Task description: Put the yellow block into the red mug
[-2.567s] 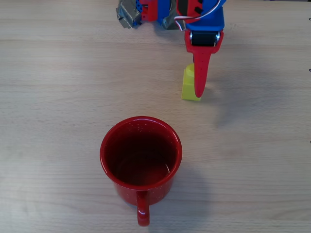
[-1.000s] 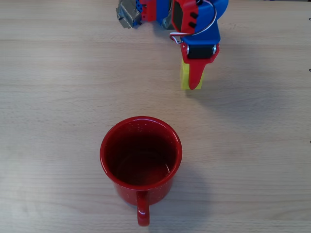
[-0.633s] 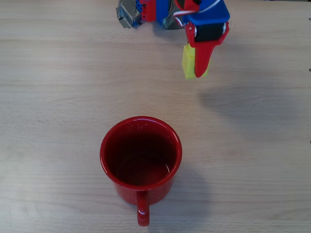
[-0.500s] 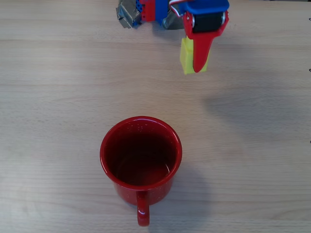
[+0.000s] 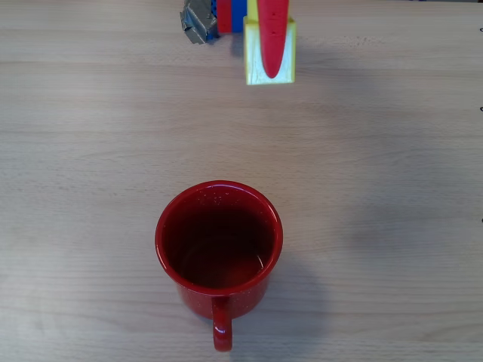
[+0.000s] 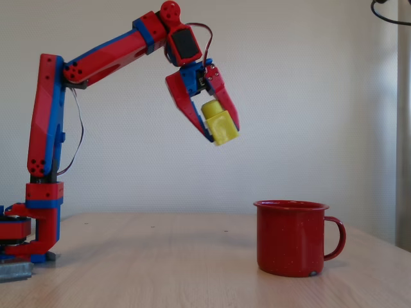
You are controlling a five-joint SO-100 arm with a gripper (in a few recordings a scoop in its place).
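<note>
While the red mug (image 6: 292, 238) stands apart, the pincer (image 6: 220, 130) grips the yellow block (image 6: 218, 124) aloft.

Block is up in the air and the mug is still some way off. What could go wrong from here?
1. The yellow block sits tilted between the gripper fingers, high above the table; it might slip out during the swing.
2. The red mug stands well away from the block in the fixed view, so a release too early would miss its rim.
3. Dropped from this height, the block might bounce back out.
</note>
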